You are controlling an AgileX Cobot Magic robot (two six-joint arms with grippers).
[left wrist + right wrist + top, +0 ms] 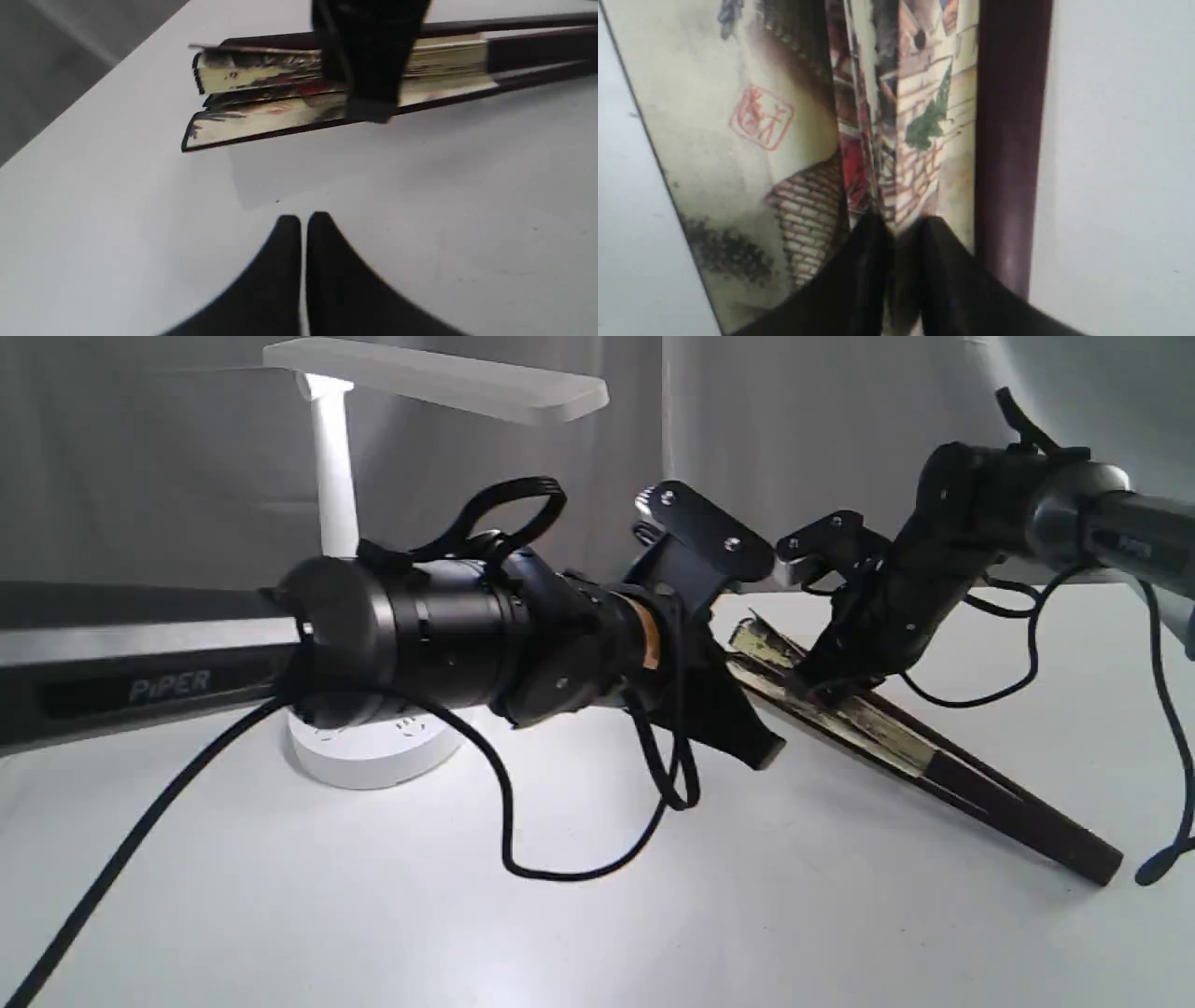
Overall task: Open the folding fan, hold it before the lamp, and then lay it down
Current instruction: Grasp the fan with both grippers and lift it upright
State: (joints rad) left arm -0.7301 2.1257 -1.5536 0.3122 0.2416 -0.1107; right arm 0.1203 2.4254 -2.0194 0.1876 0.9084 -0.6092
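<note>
Item 1, fan (896, 735). It lies aslant on the white table (597, 933), right of centre. The dark rib end points to the front right and the paper end toward the middle. It is partly spread: a few pleats stand away from the stack, showing painted houses, red patches and a red seal. I cannot tell whether the paper end is clear of the table.

Item 2, right claw (826, 689). It comes down onto the paper part of the fan from above. The jaws are drawn nearly together and pinch a few pleats between the tips.

Item 3, left claw (764, 753). The fingers are pressed together with nothing between them. It is raised over bare table, pointing at the fan's paper end, near it but not touching.

Item 4, lamp (334, 476). It stands upright at the left rear, behind the left arm (420, 625), which hides part of its round base. The flat head reaches to the right. The lamp is well apart from the fan.
</note>
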